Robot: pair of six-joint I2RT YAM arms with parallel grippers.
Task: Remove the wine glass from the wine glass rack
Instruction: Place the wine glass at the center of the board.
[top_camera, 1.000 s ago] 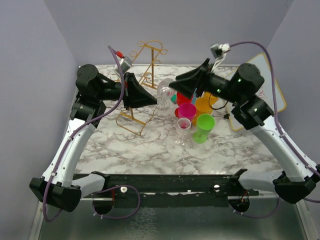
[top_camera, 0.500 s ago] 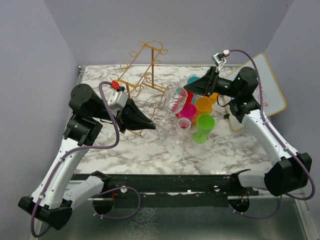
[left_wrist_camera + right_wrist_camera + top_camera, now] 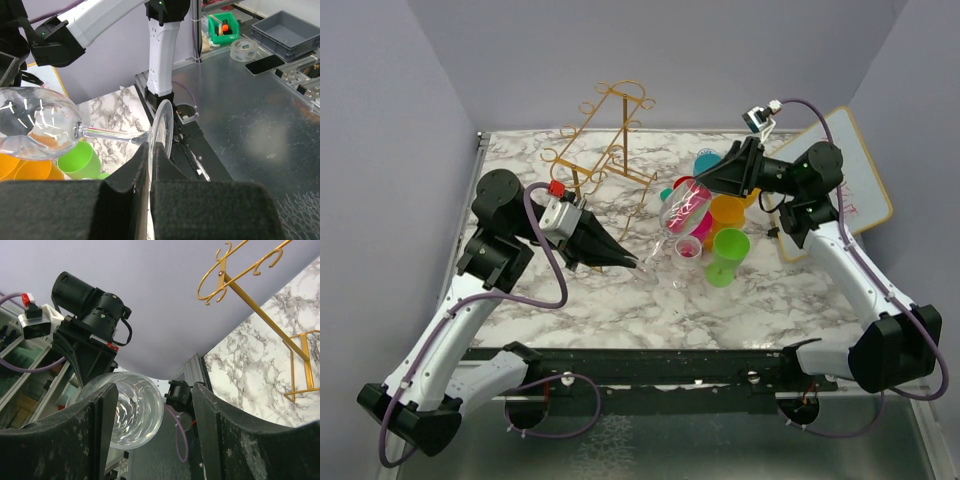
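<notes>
**Glass off the rack, carried by its foot above the cups**

The main risk is a slip or a snapped stem. The wine glass (image 3: 680, 208) lies on its side in the air, just past the centre of the desk (image 3: 600, 300) toward 1 o'clock. It is well apart from the wine glass rack (image 3: 618, 125), which sits back at about 11 o'clock. Its weight appears to hang from the thin edge of its foot, so the bowl could swing down and twist the disc out of the pinch.

The plastic cups (image 3: 728, 250) stand beneath the bowl and on toward 3 o'clock. A dropped or carelessly lowered glass would likely strike them and knock them over.

A second hazard is the two arms working against each other. If one pulls or turns while the other holds, the slender stem takes the strain and may break. A hard squeeze on the bowl could also crack it.

The left claw (image 3: 151, 150) is closed tight on the rim of the glass's foot, pinching the disc edge-on at the 7 o'clock end of the glass. The right claw (image 3: 152, 395) stands part open at the rim of the bowl at the 1 o'clock end. One finger looks to be against the glass while a gap shows at the other, so it straddles one side of the rim rather than gripping it.
</notes>
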